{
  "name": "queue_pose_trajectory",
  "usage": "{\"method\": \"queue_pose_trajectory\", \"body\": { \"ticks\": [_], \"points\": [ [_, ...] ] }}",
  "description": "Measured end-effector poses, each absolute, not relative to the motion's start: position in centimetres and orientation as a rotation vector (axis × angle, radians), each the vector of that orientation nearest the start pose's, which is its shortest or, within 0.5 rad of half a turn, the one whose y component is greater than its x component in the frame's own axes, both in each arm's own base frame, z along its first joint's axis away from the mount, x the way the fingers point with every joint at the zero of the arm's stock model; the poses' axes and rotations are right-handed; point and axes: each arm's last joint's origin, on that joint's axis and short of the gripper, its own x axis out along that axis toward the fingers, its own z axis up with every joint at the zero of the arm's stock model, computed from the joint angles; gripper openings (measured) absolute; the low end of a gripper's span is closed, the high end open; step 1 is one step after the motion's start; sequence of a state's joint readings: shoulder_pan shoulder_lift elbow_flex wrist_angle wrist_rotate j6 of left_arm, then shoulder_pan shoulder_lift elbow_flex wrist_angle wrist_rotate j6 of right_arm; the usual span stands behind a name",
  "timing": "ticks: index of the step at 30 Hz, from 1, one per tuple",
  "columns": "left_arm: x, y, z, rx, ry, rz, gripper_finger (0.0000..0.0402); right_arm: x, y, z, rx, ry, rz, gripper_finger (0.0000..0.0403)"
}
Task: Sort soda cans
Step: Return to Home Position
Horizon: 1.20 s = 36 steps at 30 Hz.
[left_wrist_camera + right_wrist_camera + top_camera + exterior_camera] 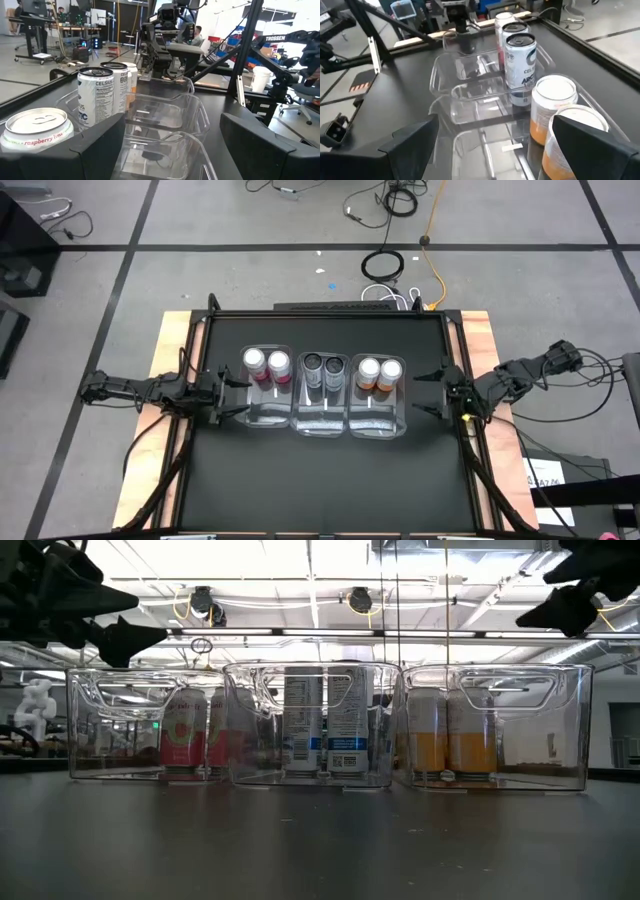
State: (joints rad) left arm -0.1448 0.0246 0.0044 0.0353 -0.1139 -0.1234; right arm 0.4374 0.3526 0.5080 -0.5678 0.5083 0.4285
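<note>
Black matting covers the table [320, 480], with a plywood border [488, 340] showing along both sides. Around it I see grey concrete floor [90, 290] marked with dark lines. A coiled black cable [384, 265] and a yellow lead [437, 240] lie beyond the far edge.

Three clear bins stand touching in a row across the middle of the mat.
- The left bin [268, 412] holds the two pink-red cans [255, 362], side by side at its far end.
- The centre bin [322, 420] holds the two white-and-blue cans [312, 364]. They have dark tops and stand upright, also at the far end.
- The right bin [377, 420] holds the two orange cans [369, 370], pale tops up.

From table height, every can stands on its base behind the clear walls. Bright ceiling lights [300, 560] hang over an open workshop behind them.

The left gripper [236, 395] sits just outside the left bin's outer wall, fingers spread wide and gripping nothing. The right gripper [418, 394] mirrors it just beside the right bin, also spread and empty. From table height I see both raised above the bin rims. Each wrist camera looks along the row of bins between its parted fingers.
</note>
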Motion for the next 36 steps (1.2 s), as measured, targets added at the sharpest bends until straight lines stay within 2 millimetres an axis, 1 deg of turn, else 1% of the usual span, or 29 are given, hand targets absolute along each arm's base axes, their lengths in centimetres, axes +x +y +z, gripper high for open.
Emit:
{"method": "queue_pose_trajectory", "body": {
  "ticks": [4, 9, 12, 15, 18, 23, 26, 29, 36],
  "points": [
    [9.8, -1.1, 16.6, -0.125, -0.013, -0.032, 0.0336, 8.7, 2.5, 25.1, 0.236, 0.292, -0.15, 0.0384],
    [9.8, -1.1, 16.6, -0.125, -0.013, -0.032, 0.0336, 8.2, 2.2, 22.9, 0.274, 0.22, -0.12, 0.0384],
    [9.8, -1.1, 16.7, -0.125, -0.013, -0.032, 0.0336, 7.7, 2.1, 21.7, 0.329, 0.112, -0.085, 0.0384],
    [9.8, -1.1, 16.7, -0.125, -0.013, -0.032, 0.0336, 7.6, 1.9, 21.0, 0.325, 0.006, -0.076, 0.0384],
    [9.8, -1.1, 16.7, -0.125, -0.014, -0.032, 0.0336, 7.9, 1.9, 20.7, 0.295, 0.008, -0.071, 0.0384],
    [9.9, -1.1, 16.6, -0.125, -0.011, -0.032, 0.0336, 8.0, 1.5, 20.4, 0.302, 0.007, -0.078, 0.0384],
    [9.8, -1.1, 16.7, -0.125, -0.013, -0.033, 0.0336, 8.1, 1.2, 20.6, 0.295, -0.017, -0.09, 0.0384],
    [9.8, -1.1, 16.7, -0.125, -0.013, -0.033, 0.0336, 8.2, 1.0, 20.9, 0.281, -0.046, -0.066, 0.0384],
    [9.8, -1.1, 16.7, -0.125, -0.013, -0.033, 0.0336, 8.3, 0.5, 21.1, 0.249, -0.062, -0.061, 0.0384]
  ]
}}
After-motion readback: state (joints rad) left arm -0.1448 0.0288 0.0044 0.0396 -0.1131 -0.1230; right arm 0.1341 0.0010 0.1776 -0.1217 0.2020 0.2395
